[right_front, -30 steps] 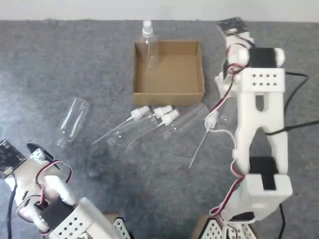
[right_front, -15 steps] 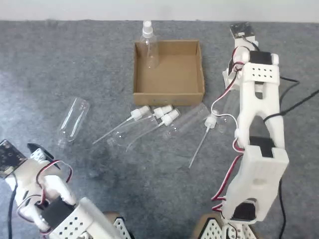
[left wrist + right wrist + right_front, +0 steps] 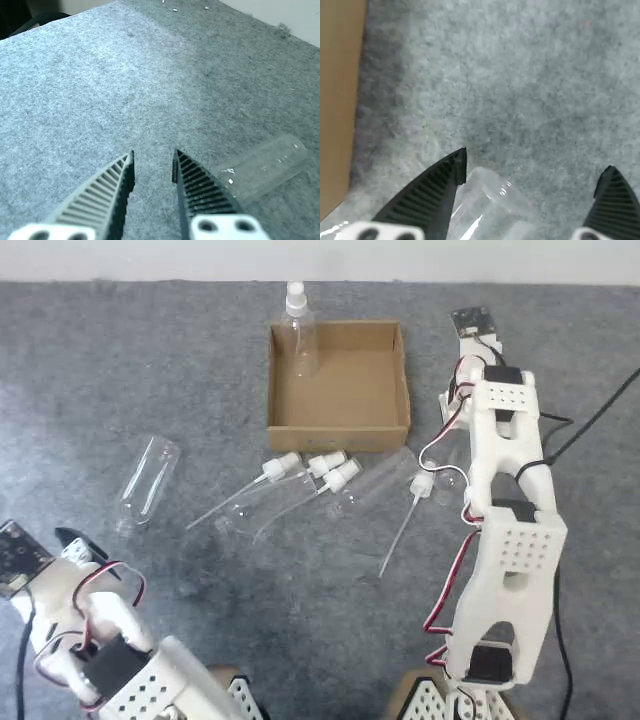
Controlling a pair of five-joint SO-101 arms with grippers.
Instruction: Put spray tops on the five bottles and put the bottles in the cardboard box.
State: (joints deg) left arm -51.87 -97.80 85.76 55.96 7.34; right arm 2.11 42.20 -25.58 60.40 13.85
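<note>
Right arm's straightened out beside cardboard box point(image 3: 338, 437) vs 1 s ago in high view, capped bottle point(image 3: 298, 335) at box's back-left corner, spray tops point(image 3: 320, 468) just in front, uncapped bottle point(image 3: 147, 483) lying well left; left wrist: left gripper point(image 3: 153, 152) narrowly parted over carpet point(image 3: 100, 75), that bottle near; right wrist: right gripper point(image 3: 536, 161) wide apart astride clear bottle point(image 3: 490, 200).

white perforated arm shells point(image 3: 505, 440) with black servos point(image 3: 505, 512), red-and-white cables point(image 3: 452, 425) and black ribbed pincer fingers point(image 3: 202, 192).
</note>
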